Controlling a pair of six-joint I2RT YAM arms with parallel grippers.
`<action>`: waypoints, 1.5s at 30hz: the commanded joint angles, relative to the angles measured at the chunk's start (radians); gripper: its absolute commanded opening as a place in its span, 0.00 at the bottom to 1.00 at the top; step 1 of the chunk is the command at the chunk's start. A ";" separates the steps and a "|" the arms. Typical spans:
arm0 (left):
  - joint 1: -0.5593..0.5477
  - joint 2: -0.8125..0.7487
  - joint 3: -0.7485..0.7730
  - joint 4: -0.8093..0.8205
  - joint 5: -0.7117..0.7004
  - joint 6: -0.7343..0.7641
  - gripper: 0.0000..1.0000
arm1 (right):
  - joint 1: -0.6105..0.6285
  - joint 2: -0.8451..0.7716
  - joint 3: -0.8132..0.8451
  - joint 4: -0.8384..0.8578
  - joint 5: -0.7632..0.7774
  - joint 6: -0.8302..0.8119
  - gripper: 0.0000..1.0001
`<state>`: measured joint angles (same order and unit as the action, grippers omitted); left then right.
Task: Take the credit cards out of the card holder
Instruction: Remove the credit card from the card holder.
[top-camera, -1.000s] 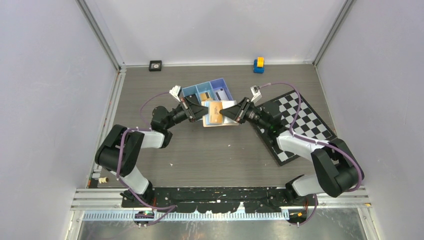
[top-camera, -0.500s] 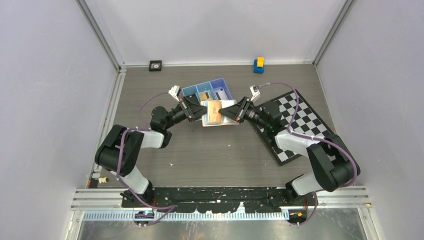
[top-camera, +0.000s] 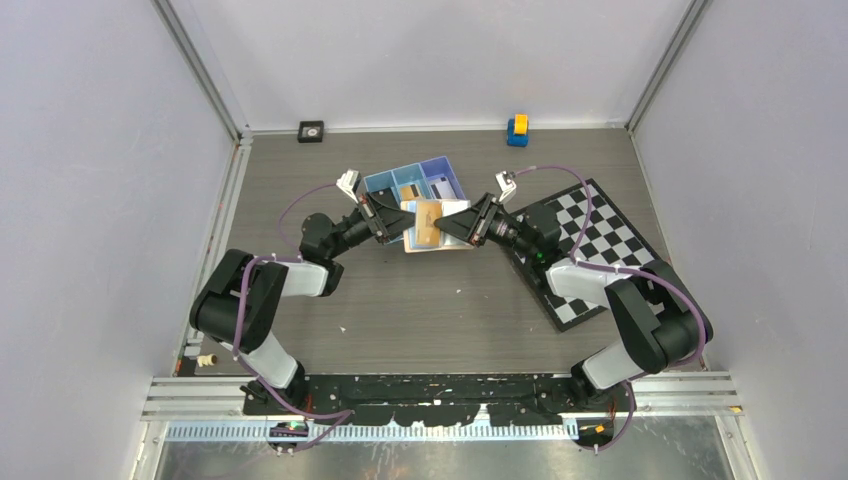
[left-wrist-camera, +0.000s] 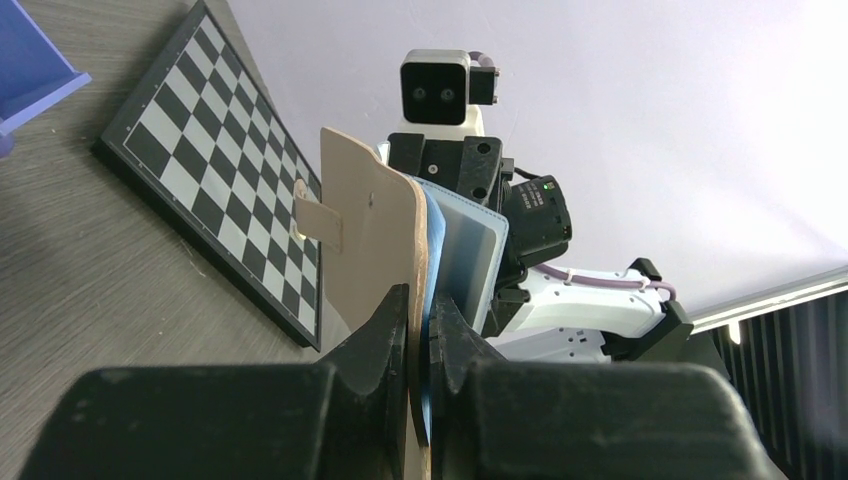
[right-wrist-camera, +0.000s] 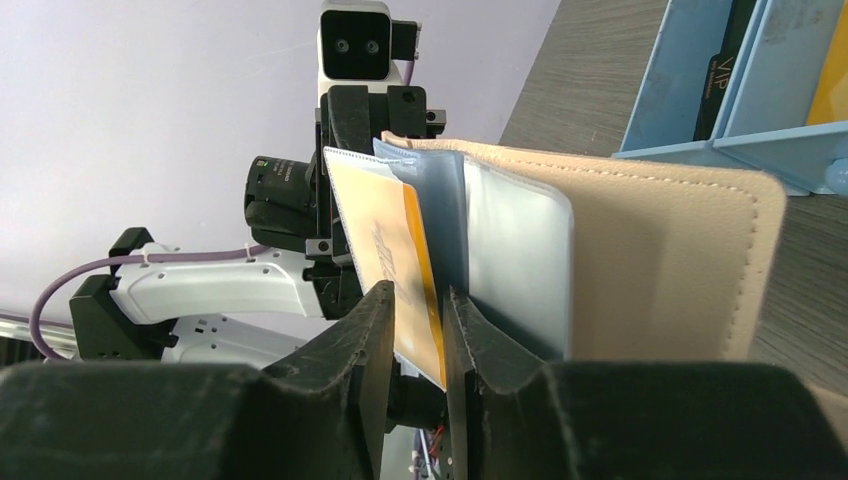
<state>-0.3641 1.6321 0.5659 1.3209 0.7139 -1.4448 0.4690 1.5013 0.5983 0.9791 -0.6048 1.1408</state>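
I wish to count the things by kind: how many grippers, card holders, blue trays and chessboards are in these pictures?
Grippers: 2 (left gripper, right gripper)
Card holder: 1
Blue tray: 1
Chessboard: 1
Total: 5

**Two matching arms.** The left arm (top-camera: 262, 300) and right arm (top-camera: 655, 330) are built of glossy black joint housings alternating with smooth white links. A purple cable (left-wrist-camera: 590, 282) runs along each arm. Left fingers (left-wrist-camera: 388, 335) and right fingers (right-wrist-camera: 372, 335) are matte black wedges that taper to blunt tips. Behind the fingers is a black motor block (left-wrist-camera: 535, 215), which on the right arm carries a small green light (left-wrist-camera: 549, 184). Above the fingers, a black bracket (left-wrist-camera: 445, 165) dotted with screws supports a pale camera box (left-wrist-camera: 437, 88) with two dark round lenses.
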 joint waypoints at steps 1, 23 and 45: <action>-0.001 0.002 0.005 0.093 0.021 -0.014 0.00 | 0.001 0.005 0.021 0.072 -0.023 0.015 0.25; 0.009 -0.027 -0.022 0.110 -0.002 -0.011 0.38 | -0.041 0.002 -0.009 0.047 0.033 0.046 0.01; 0.028 -0.049 -0.046 0.109 -0.017 0.009 0.32 | -0.022 -0.015 0.015 0.012 0.008 0.008 0.00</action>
<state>-0.3386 1.5692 0.5007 1.3571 0.6842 -1.4506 0.4278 1.5097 0.5907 0.9848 -0.5823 1.1904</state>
